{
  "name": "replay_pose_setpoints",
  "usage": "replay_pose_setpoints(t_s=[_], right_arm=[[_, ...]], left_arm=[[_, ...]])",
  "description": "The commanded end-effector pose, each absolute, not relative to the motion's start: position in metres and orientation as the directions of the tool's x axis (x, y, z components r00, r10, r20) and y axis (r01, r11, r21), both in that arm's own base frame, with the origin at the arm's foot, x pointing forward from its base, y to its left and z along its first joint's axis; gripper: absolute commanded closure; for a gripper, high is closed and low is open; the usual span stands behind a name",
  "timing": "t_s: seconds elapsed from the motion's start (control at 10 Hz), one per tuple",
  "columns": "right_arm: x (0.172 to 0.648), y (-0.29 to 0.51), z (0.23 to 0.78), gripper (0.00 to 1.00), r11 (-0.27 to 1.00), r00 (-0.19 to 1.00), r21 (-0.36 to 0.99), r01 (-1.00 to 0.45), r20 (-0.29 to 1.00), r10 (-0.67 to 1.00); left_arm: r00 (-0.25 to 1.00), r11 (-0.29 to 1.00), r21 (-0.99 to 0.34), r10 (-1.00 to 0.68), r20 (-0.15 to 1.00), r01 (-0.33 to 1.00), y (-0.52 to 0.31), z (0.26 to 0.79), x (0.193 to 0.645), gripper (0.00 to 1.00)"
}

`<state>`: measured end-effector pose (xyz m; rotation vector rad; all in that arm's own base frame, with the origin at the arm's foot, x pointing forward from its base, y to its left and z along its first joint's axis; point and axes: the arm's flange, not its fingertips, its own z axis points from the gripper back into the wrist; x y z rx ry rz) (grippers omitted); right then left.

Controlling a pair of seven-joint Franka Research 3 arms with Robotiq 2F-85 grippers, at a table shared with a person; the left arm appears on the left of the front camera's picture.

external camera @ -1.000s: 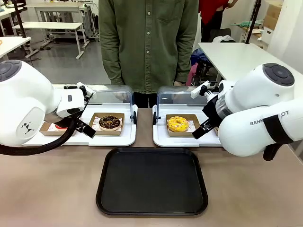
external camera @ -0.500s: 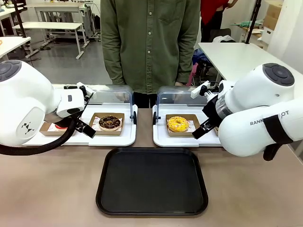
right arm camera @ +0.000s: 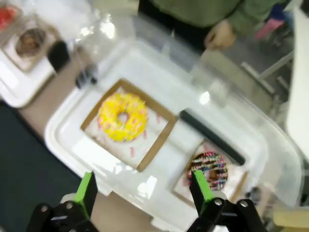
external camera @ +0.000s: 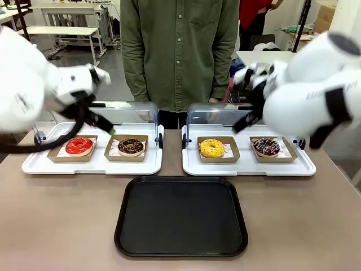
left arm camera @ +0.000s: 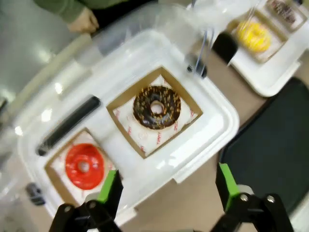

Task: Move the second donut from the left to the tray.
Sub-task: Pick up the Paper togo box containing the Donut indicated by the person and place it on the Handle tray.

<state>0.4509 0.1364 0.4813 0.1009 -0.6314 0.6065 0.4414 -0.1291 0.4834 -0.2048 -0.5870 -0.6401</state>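
Observation:
The chocolate-iced donut (external camera: pixel 131 147) with pale sprinkles sits in its brown cardboard holder, second from the left, on the left white tray (external camera: pixel 90 165). In the left wrist view this donut (left arm camera: pixel 157 107) lies well ahead of my open left gripper (left arm camera: pixel 169 186), which holds nothing. The black tray (external camera: pixel 180 217) lies flat on the table in front of both white trays, and its corner (left arm camera: pixel 275 140) appears at the right of the left wrist view. My left gripper (external camera: pixel 104 125) hovers blurred above the left white tray. My right gripper (right arm camera: pixel 144 191) is open above the right white tray (external camera: pixel 248 166).
A red-glazed donut (external camera: pixel 78 146) sits left of the chocolate one. A yellow donut (external camera: pixel 211 148) and a dark donut with multicoloured sprinkles (external camera: pixel 266 147) are on the right tray. Clear domed lids (external camera: pixel 132 113) stand open behind both. A person (external camera: pixel 179 51) stands at the far side.
Both arms have swung up and back, now blurred with motion. The red donut and the multicoloured-sprinkle donut, hidden behind them before, have come into sight.

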Motion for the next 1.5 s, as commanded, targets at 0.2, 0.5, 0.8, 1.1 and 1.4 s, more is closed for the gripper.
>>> replay_pose_setpoints(t_s=[0.2, 0.5, 0.8, 1.1, 1.4], right_arm=[[0.454, -0.02, 0.54, 0.0, 0.712, 0.56, 0.071, -0.698, 0.674, 0.482], [0.44, -0.127, 0.525, 0.0, 0.591, 0.43, 0.095, -0.801, 0.779, 0.456], [0.418, -0.181, 0.508, 0.0, 0.498, 0.288, 0.066, -0.865, 0.878, 0.384], [0.4, -0.208, 0.497, 0.0, 0.483, 0.211, 0.042, -0.875, 0.93, 0.301], [0.392, -0.213, 0.491, 0.0, 0.489, 0.184, 0.023, -0.872, 0.941, 0.285]], left_arm=[[0.575, 0.582, -0.195, -0.589, 0.568, 0.789, -0.009, 0.53, 0.492, 0.0], [0.467, 0.452, -0.224, -0.547, 0.695, 0.863, 0.081, 0.526, 0.494, 0.0], [0.366, 0.383, -0.183, -0.488, 0.792, 0.906, 0.146, 0.51, 0.486, 0.0], [0.302, 0.353, -0.146, -0.442, 0.845, 0.924, 0.177, 0.504, 0.48, 0.0], [0.29, 0.351, -0.14, -0.42, 0.86, 0.926, 0.164, 0.505, 0.467, 0.0]])
